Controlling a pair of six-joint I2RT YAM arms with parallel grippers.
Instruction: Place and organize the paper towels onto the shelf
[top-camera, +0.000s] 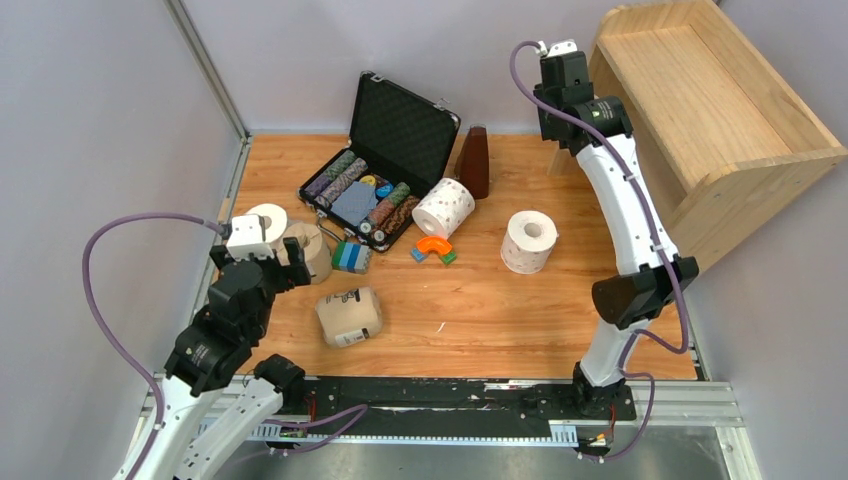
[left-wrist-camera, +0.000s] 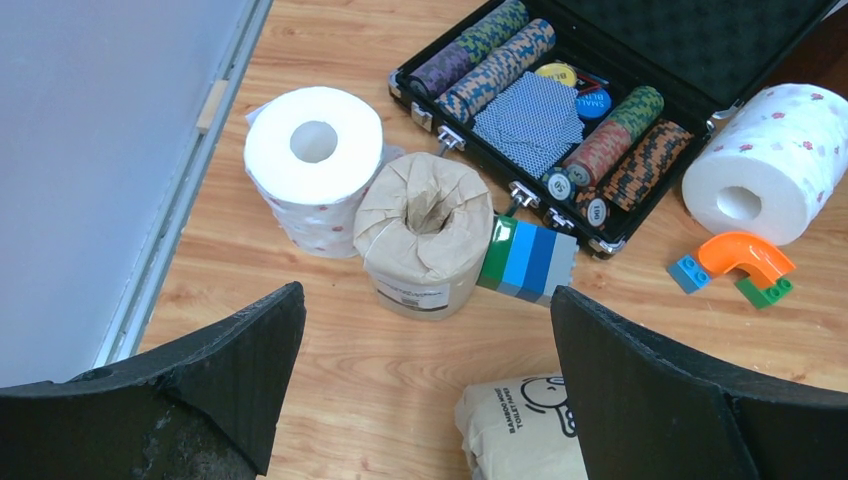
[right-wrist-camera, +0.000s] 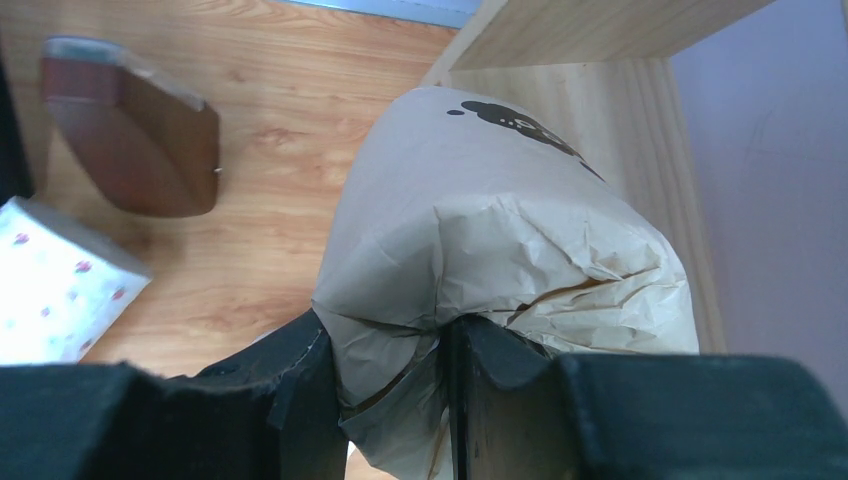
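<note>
Progress looks early: right jaws pinch one tan paper-wrapped roll (right-wrist-camera: 500, 230) beside the light natural-wood shelf (top-camera: 700, 90), upper right. Three red-dotted white rolls (top-camera: 528, 240) and two tan rolls (top-camera: 350, 315) lie on the bench (top-camera: 480, 310); left jaws gape wide.

Shelf (top-camera: 700, 90) at right, poker case (top-camera: 405, 125) behind centre, metronome (top-camera: 474, 162) just right of it

This is a robot lab test cell: a wood-grain surface (top-camera: 480, 320) boxed in by plain grey panels (top-camera: 90, 120), with an aluminium rail (top-camera: 700, 408) along the near edge. The left arm (top-camera: 215, 340) and right arm (top-camera: 625, 210) are bolted there, trailing purple cable (top-camera: 150, 216). Scattered across the surface is a mixed bag of props: a poker chip case (top-camera: 400, 135), toy bricks (top-camera: 350, 257) and a metronome (top-camera: 474, 160).
</note>
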